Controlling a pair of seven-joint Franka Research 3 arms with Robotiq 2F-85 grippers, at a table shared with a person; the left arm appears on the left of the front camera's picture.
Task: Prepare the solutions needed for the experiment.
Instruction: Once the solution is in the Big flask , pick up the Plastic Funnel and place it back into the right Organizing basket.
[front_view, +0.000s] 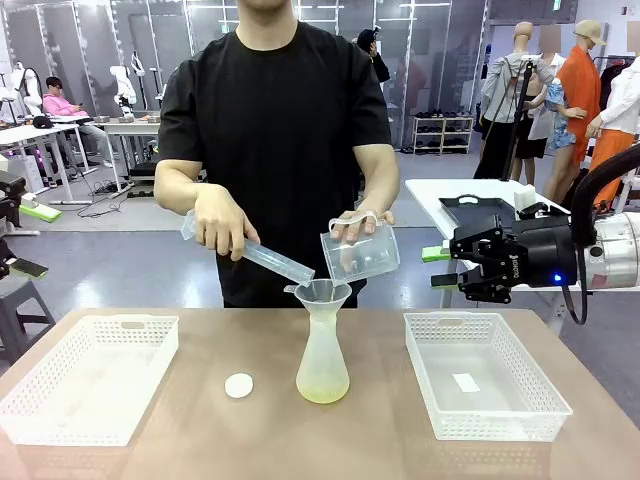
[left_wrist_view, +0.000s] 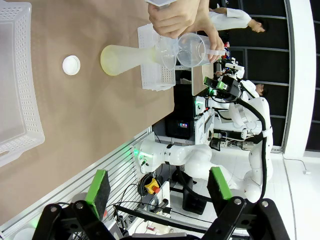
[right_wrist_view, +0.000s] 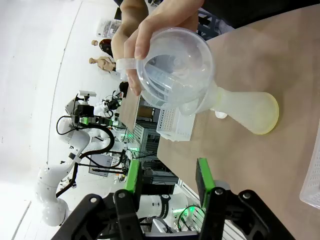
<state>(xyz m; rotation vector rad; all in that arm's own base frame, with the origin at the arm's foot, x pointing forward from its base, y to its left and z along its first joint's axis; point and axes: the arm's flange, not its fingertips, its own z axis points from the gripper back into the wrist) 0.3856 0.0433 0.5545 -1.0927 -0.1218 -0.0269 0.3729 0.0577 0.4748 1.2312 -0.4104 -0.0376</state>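
**Front view.** Finds the frosted conical flask (front_view: 323, 350) upright at the middle of the surface (front_view: 380, 440), a funnel (front_view: 318, 296) seated in its neck. Locates the solutions (front_view: 322, 390) as a shallow pale yellow layer in the flask's base. Notes one of the person's hands (front_view: 222, 222) tilting a clear cylinder (front_view: 270, 258) in from 10 o'clock, its lip at the funnel rim. Notes the other hand (front_view: 362, 225) holding a tipped measuring jug (front_view: 360, 250) at 1 o'clock of the funnel. Records a white cap (front_view: 239, 385) lying at 9 o'clock of the flask, apart from it. Places the right gripper (front_view: 437, 268) at 3 o'clock of the funnel, well apart from it.

**Left wrist view.** Shows the left gripper (left_wrist_view: 158, 175) spread wide, nothing between the pads, well back from the flask at 11 o'clock.

**Right wrist view.** Shows the right gripper (right_wrist_view: 167, 172) at a moderate gap, empty, aimed toward jug and flask at 12 o'clock.

**Assessment.** Judges pouring by the person to be the step in hand, with little liquid in so far. Calls next for both grippers to hold off until the pour ends. Probably requires an upright, steady grasp if a vessel is then handed over.
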